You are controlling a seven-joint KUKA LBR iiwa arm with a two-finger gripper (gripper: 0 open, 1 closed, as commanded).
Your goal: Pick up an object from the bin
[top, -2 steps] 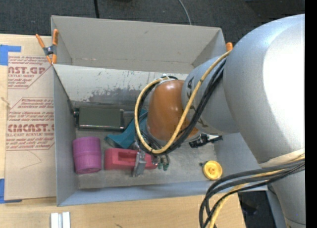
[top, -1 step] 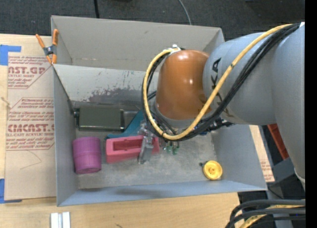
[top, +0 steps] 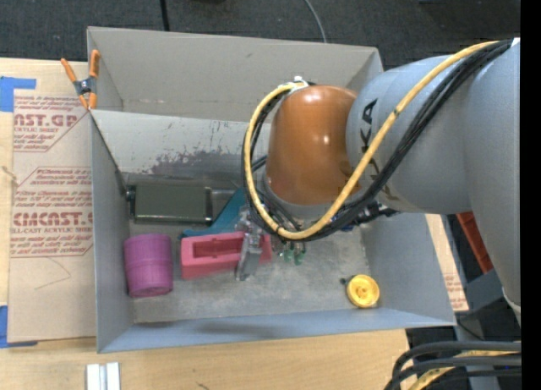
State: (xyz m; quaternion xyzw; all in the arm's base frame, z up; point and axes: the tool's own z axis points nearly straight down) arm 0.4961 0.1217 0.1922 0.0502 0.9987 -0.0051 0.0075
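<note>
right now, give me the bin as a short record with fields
pink block: floor centre, lying flat
arm: in from the right, tip down at the block's right end
purple cylinder: just left of the pink block
dark flat box: behind both, near the back wall
teal piece: between box and block
yellow round piece: front right, alone

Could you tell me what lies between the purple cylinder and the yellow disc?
In the camera view, a pink block lies next to the purple cylinder, with the gripper at its other end; then bare bin floor to the yellow disc.
</note>
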